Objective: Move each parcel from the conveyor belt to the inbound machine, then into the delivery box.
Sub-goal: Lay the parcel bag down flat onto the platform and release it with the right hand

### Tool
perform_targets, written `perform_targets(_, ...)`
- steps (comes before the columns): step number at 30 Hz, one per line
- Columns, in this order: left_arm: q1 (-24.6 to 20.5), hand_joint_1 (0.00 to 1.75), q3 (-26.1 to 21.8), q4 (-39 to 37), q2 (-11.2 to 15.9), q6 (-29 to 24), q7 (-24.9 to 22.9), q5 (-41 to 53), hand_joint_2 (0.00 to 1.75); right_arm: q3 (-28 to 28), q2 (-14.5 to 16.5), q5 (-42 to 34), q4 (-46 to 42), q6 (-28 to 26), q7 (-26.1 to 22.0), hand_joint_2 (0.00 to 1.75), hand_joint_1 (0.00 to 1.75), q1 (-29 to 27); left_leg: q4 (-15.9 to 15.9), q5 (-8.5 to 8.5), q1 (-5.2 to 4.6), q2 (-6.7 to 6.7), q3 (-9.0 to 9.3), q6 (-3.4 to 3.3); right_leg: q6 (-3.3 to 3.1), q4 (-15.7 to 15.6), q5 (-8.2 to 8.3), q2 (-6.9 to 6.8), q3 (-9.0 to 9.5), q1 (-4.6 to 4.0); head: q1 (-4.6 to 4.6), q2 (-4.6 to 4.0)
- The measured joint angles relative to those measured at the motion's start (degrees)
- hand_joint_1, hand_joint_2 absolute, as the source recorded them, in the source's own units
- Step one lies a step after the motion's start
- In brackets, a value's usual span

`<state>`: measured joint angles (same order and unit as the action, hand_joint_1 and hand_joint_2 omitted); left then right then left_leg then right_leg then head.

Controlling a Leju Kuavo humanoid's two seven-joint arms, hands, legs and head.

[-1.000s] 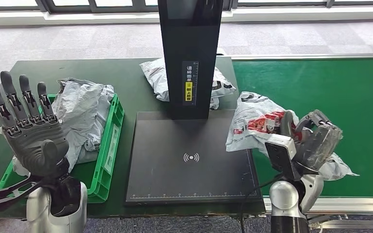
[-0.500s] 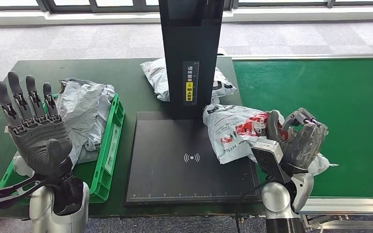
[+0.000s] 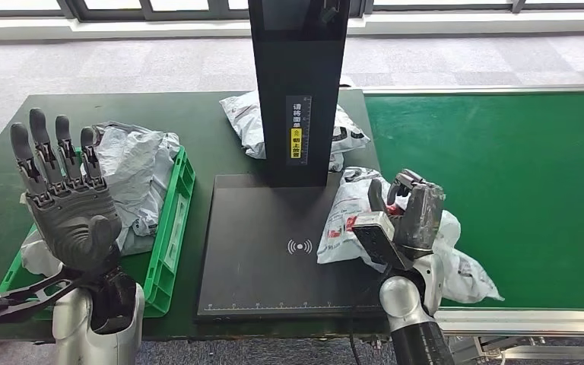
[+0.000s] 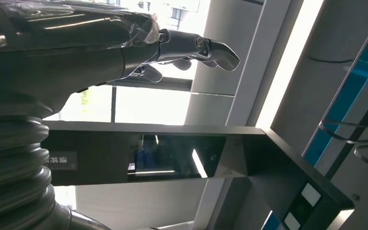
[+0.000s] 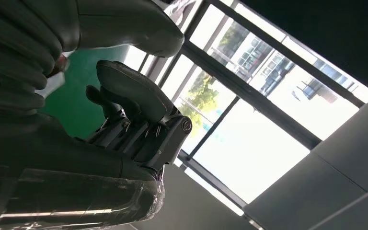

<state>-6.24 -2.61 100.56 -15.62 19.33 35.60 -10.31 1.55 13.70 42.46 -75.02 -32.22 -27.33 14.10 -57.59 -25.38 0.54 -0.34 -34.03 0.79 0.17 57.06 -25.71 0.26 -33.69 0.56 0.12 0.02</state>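
Note:
My right hand (image 3: pixel 414 217) grips a white parcel with red print (image 3: pixel 350 217) and holds it over the right side of the black inbound machine's plate (image 3: pixel 274 251). The parcel's tail trails back onto the green conveyor belt (image 3: pixel 517 167). In the right wrist view the fingers (image 5: pixel 134 100) are curled in. My left hand (image 3: pixel 65 205) is raised with its fingers spread and nothing in it, in front of the green delivery box (image 3: pixel 173 228). Grey parcels (image 3: pixel 133 179) lie in that box. Another white parcel (image 3: pixel 247 122) lies behind the machine's black post (image 3: pixel 298 84).
The dark green table (image 3: pixel 190 114) carries the box and the machine. The conveyor's metal edge (image 3: pixel 525 319) runs along the front right. Grey carpet and a window sill lie beyond the table.
My right hand has carried the white parcel leftward from the belt onto the right side of the machine's plate. The left hand has shifted slightly to the right, still spread.

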Motion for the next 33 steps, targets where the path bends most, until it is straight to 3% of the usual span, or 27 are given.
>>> perform_targets(3,-0.2,0.0,0.8,-0.6,0.2,-1.3,0.1,0.0,1.75,0.9,0.2,-4.9,6.9,-0.8,-1.7,1.75,1.74,2.9,0.0,0.05,0.0,-0.09,0.0,0.03,0.0,0.0,0.01,-0.06,0.04,-0.01,0.01,0.0)
perform_targets(7,-0.3,0.0,1.9,-1.3,0.5,-1.8,0.4,0.0,1.75,1.8,0.3,-10.4,13.0,1.7,-3.9,1.75,0.03,4.9,0.0,0.05,0.0,-0.09,-0.01,0.04,-0.01,0.0,0.01,-0.03,0.02,0.0,0.0,0.0)
perform_targets(13,-0.5,0.0,3.3,-2.2,0.9,-2.2,0.7,0.0,1.75,2.9,0.6,-16.8,19.4,6.2,-6.0,1.75,0.0,7.0,0.0,0.03,0.0,-0.1,-0.03,0.04,-0.01,0.0,0.0,-0.04,-0.01,0.0,0.0,0.0)
perform_targets(22,-0.7,0.0,3.5,-2.9,1.3,-2.5,0.9,0.0,1.75,3.3,0.7,-21.7,22.0,7.6,-9.0,1.75,0.0,7.9,0.0,0.03,0.0,-0.08,-0.03,0.04,-0.01,0.0,0.0,-0.03,-0.02,0.0,-0.01,0.0)
perform_targets(25,-0.8,0.0,3.5,-3.0,1.3,-3.1,0.9,0.0,1.75,3.3,0.7,-22.8,21.1,4.4,-11.1,1.75,0.0,7.6,0.0,0.04,0.0,-0.08,-0.02,0.04,0.0,0.0,0.0,-0.03,-0.03,0.01,-0.01,0.0)
perform_targets(29,-0.9,0.0,3.6,-3.0,1.4,-3.9,0.3,0.1,1.75,3.7,0.4,-21.1,15.1,-5.8,-12.8,1.75,0.0,5.8,0.0,0.01,0.0,-0.07,-0.03,0.05,-0.01,0.0,0.0,-0.01,-0.05,0.01,0.0,0.0)
perform_targets(33,-1.0,0.0,3.6,-3.0,1.5,-4.1,0.2,0.4,1.75,3.9,-0.1,-20.3,10.4,-7.4,-12.9,1.75,0.0,4.4,0.0,-0.02,0.0,-0.03,-0.02,0.06,-0.01,0.0,0.0,0.03,-0.07,0.01,-0.01,0.0)
